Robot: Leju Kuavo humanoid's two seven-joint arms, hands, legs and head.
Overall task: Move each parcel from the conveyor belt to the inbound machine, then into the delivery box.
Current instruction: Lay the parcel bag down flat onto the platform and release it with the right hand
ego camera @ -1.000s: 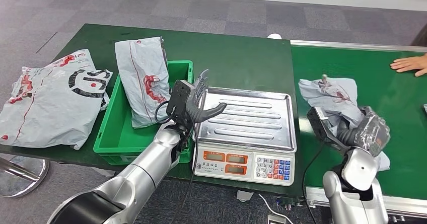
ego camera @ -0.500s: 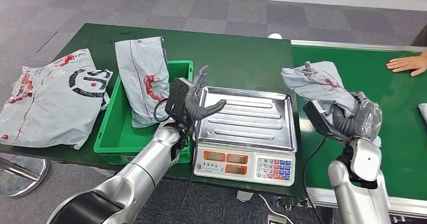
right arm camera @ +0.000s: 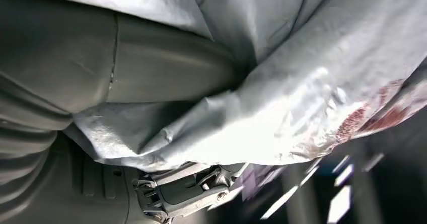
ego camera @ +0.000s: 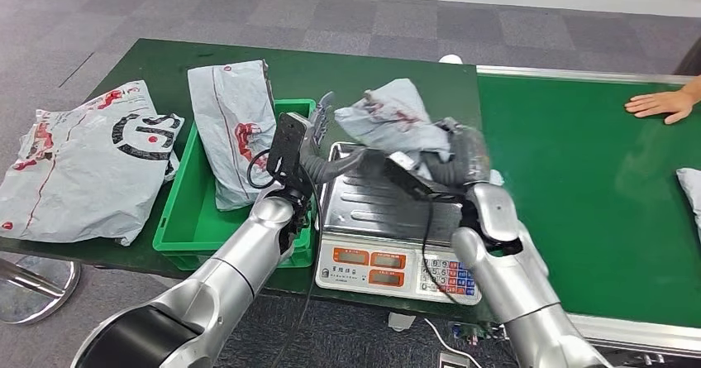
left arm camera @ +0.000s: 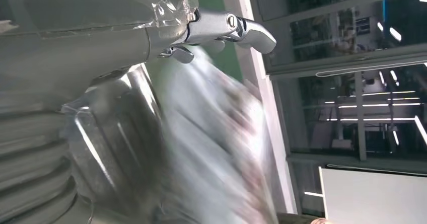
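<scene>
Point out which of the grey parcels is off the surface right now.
The crumpled grey parcel gripped by the right hand, raised over the scale. The others rest: one in the green bin, one flat on the table's left.

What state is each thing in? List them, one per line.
Grey parcel: held in the air over the scale by the right hand.
Left hand: empty, fingers apart, at the scale's left edge.
Scale: pan bare, display lit.
Green bin: holds one parcel leaning upright.
Large parcel: lying flat on the table.
Person's hand: resting on the belt.
</scene>
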